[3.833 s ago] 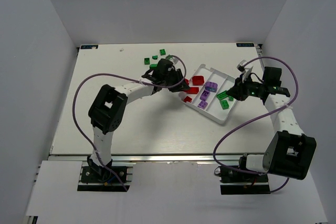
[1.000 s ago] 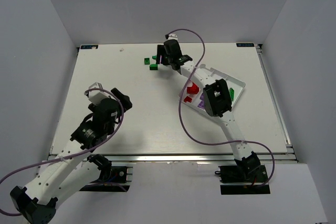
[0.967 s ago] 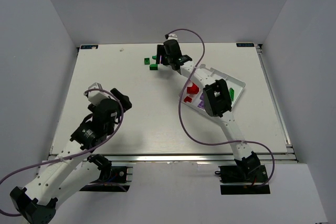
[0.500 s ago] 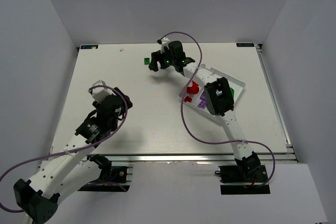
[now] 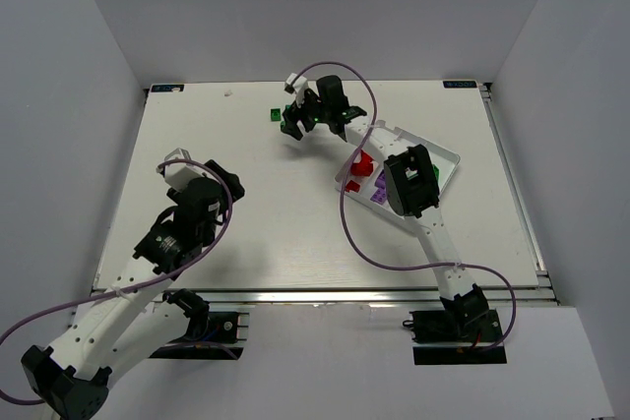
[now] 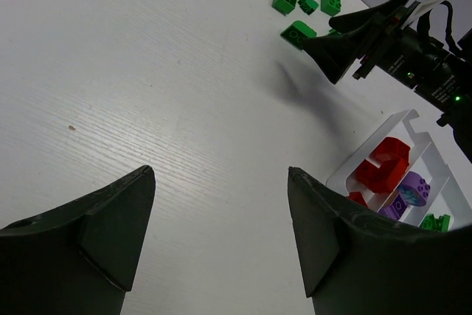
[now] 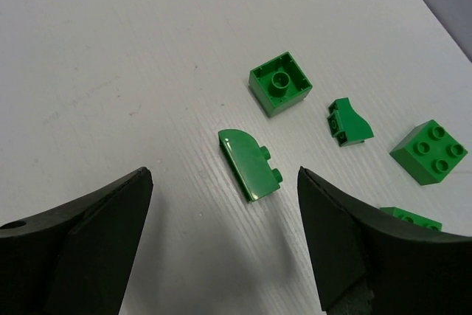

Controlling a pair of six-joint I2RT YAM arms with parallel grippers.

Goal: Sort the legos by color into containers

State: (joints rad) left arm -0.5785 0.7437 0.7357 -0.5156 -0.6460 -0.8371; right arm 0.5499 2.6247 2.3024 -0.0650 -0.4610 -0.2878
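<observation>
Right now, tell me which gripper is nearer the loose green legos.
Right. The right gripper hangs just over the green legos; the left gripper is far back, well short of them.

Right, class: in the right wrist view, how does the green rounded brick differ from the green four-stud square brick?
The green rounded plastic brick has a curved face; the green square four-stud plastic brick is blocky. The rounded one lies on its side, studs pointing sideways; the square one sits studs up. Both are green and rest loose on the white table.
</observation>
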